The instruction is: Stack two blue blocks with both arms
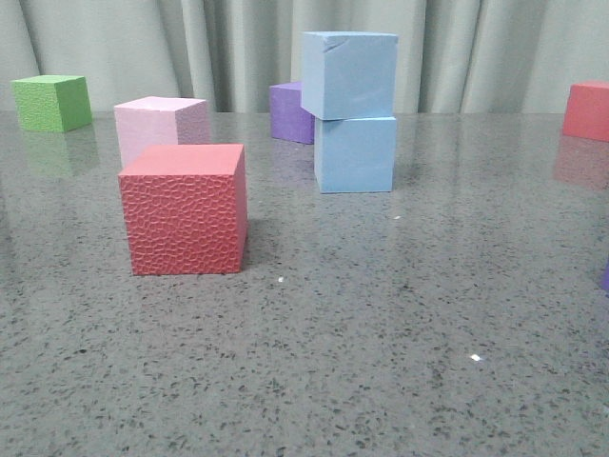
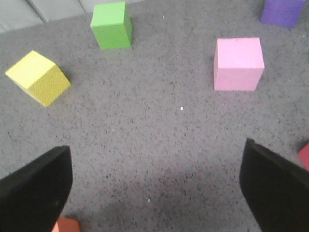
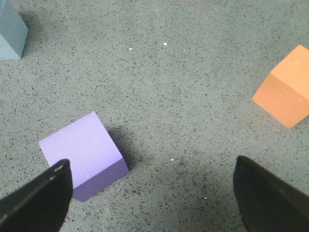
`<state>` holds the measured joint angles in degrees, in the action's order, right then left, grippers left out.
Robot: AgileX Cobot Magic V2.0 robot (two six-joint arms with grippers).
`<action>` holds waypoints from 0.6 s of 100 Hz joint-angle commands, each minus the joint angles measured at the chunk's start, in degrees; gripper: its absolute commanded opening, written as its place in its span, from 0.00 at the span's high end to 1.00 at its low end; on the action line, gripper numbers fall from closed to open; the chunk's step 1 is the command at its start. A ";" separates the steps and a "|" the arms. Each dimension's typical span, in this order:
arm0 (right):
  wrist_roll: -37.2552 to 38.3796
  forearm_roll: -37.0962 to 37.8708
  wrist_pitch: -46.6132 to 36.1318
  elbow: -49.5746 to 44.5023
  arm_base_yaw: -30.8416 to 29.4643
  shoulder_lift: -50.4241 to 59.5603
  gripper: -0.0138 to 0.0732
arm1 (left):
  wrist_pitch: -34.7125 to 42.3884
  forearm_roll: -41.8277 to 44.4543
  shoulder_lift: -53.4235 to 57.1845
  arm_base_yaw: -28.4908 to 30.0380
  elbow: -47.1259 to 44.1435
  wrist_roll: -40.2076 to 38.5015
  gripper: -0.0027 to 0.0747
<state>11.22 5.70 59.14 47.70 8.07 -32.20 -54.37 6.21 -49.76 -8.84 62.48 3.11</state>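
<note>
Jaws of the left gripper (image 2: 154,186) and right gripper (image 3: 152,193) spread wide, holding nothing, each poised above the grey table (image 1: 381,362). Upper blue block (image 1: 349,74) rests, slightly twisted, on lower blue block (image 1: 355,154), mid-table.

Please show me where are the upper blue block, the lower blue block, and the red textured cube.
upper blue block (image 1: 350,74): front view, middle of its front face.
lower blue block (image 1: 355,154): front view, middle of its front face.
red textured cube (image 1: 181,223): front view, middle of its dimpled front face.
</note>
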 commanded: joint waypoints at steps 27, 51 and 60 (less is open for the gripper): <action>-0.51 1.07 -3.10 1.36 -0.46 -0.24 0.08 | 5.59 -0.33 15.48 0.22 -16.25 -4.15 0.10; -0.51 1.07 -3.10 1.36 -0.46 -0.24 0.08 | 6.44 -0.33 20.28 0.22 -21.19 -6.13 0.10; -0.51 1.07 -3.10 1.36 -0.46 -0.24 0.08 | 6.64 -0.33 20.42 0.22 -21.35 -6.13 0.10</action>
<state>11.22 5.70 59.14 47.70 8.07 -32.20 -52.45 6.10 -29.27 -8.75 39.84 -2.33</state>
